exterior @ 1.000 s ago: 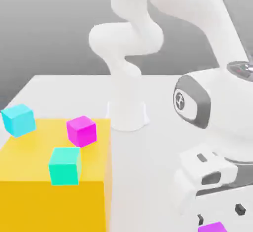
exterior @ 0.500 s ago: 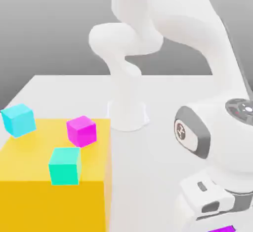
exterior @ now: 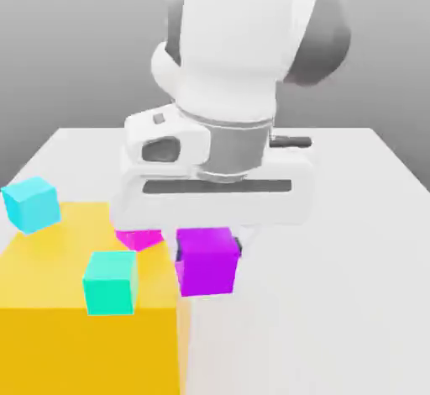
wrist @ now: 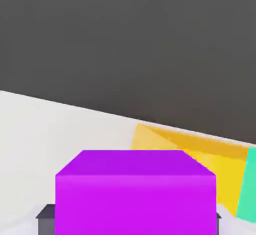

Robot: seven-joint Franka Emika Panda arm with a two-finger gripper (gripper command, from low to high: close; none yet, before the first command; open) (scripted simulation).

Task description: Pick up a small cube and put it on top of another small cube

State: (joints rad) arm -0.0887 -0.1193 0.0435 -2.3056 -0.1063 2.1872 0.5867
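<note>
Purple cube hangs in the air, pinched between the closed fingers of the gripper (dark pads at its sides), just beside the yellow block, near the magenta cube and teal-green cube.

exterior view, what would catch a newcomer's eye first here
The big white arm fills the middle, its gripper shut on the small purple cube, held above the white table. At the exterior view's left sits a large yellow block, with a teal-green cube, a cyan cube and a magenta cube on it.
</note>
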